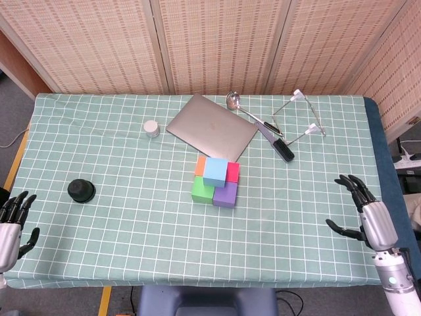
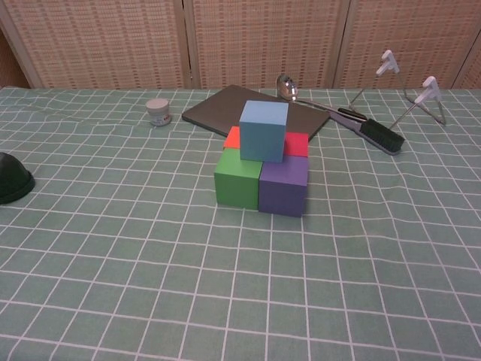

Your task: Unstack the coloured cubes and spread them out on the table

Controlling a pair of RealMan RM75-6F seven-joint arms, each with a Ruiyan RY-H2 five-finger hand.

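Cube stack [image 1: 216, 181], table centre: light blue cube [image 2: 264, 130] on top; rigid, probably light, smooth. I'd pinch its opposite side faces. My left hand [image 1: 12, 230] and right hand [image 1: 364, 214]: spread, empty.

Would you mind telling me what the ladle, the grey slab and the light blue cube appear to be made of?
Ladle: probably polished metal; its bowl shines like a mirror.
Grey slab: perhaps brushed metal or plastic; flat, matte, uniformly grey.
Light blue cube: likely foam or painted wood; matte, evenly coloured faces with no glare.

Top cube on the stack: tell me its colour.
The top cube is light blue, clearest in the chest view.
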